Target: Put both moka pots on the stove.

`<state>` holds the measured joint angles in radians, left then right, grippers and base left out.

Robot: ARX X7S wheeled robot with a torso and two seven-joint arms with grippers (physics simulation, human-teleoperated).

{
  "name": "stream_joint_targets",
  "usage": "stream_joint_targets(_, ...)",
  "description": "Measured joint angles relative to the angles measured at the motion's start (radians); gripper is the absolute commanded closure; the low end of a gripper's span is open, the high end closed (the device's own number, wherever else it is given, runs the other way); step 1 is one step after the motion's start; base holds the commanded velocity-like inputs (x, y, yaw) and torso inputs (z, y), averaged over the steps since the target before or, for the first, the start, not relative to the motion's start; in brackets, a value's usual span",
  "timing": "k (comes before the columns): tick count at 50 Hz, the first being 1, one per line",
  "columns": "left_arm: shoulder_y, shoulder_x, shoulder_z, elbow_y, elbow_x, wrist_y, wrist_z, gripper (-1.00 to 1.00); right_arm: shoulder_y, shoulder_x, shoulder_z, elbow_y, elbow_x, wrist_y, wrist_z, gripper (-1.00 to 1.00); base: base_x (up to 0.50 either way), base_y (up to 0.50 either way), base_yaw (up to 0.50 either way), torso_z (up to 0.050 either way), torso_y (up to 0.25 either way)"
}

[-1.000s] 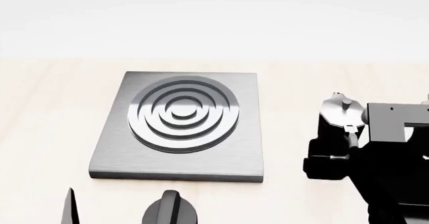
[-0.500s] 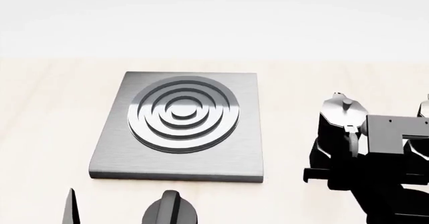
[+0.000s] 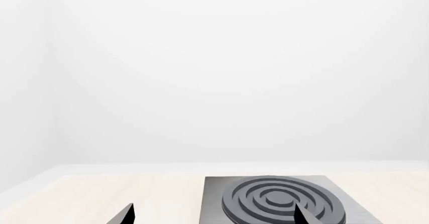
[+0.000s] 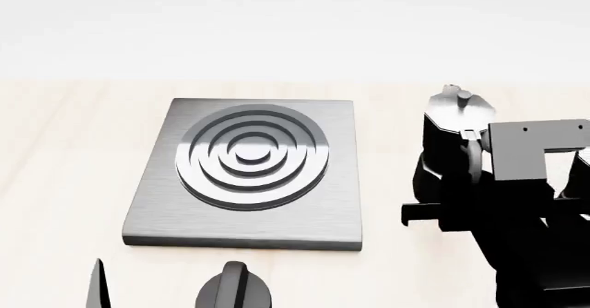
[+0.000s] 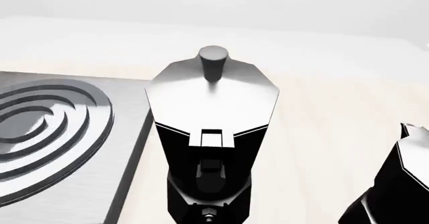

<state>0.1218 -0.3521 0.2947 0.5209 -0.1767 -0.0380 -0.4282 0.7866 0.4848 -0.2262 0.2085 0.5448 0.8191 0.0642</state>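
One glossy black moka pot point(image 4: 458, 125) with a silver lid hangs just right of the stove point(image 4: 157, 211), lifted off the table. My right gripper point(image 4: 452, 204) is shut on its handle side. The right wrist view shows that pot point(image 5: 212, 113) close up beside the stove's edge point(image 5: 80, 204). A second moka pot point(image 5: 395, 184) stands further right; in the head view my right arm mostly hides it. The left gripper point(image 3: 214, 219) is open and empty, low in front of the stove point(image 3: 216, 199); only one finger point(image 4: 97, 287) shows in the head view.
A squat black round knob point(image 4: 235, 289) sits on the light wooden table point(image 4: 65, 149) just in front of the stove's near edge. A white wall rises behind the table.
My right gripper has lifted the moka pot and carried it up and slightly toward the stove. The left gripper, stove and knob have not moved.
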Motion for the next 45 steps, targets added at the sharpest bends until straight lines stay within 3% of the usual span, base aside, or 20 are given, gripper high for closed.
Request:
stream_joint_targets(18,-0.003,-0.006,0.003,-0.006,-0.006,0.001,-0.001,-1.00,0.074,-0.029,-0.081,-0.099,-0.010,-0.002,-0.030,1.00,0.00,0.00,0.00,0.000,0.001)
stream_joint_targets(45,-0.008,-0.018,0.008,-0.009,-0.034,-0.008,0.006,-1.00,0.273,-0.244,-0.245,0.297,-0.117,-0.263,-0.195,1.00,0.00,0.00,0.00,0.000,0.001)
